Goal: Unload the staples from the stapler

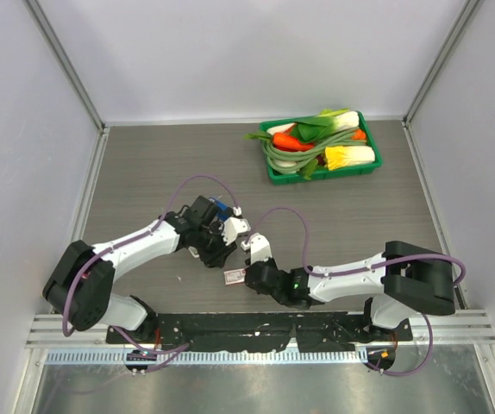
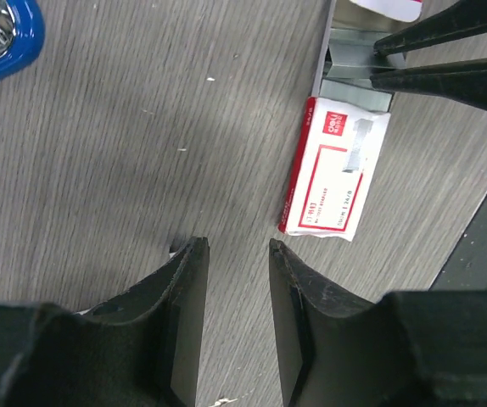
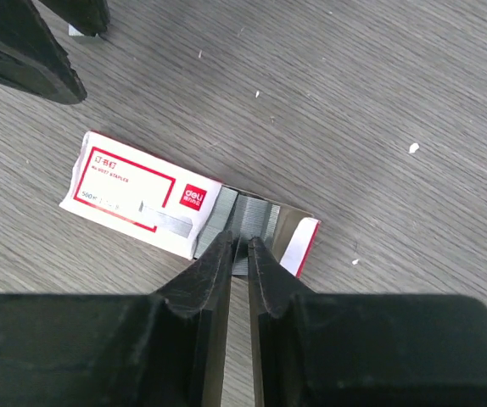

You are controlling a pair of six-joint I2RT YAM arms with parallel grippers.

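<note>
Though close together over the near middle of the wood-grain worktop (image 1: 144, 172), not touching. On the left tool (image 2: 237, 246): fingers apart, only bare grain between, nothing held. On the right tool (image 3: 238, 243): fingers nearly together, tips down at the open end of the red-and-white box (image 3: 133, 199), straddling the grey staples (image 3: 248, 222) packed there; cannot tell whether clamped on them or merely resting against them. Flat on the worktop, that box, just beside the left tool in its wrist view. As for the stapler (image 2: 2, 38): blue, with shiny metal showing, lying at the top-left corner of the left wrist view, well apart from the box; seen from above, close against the left wrist. At the far right, well apart from the 2 arms, a green tray (image 1: 316, 176) of vegetables.
</note>
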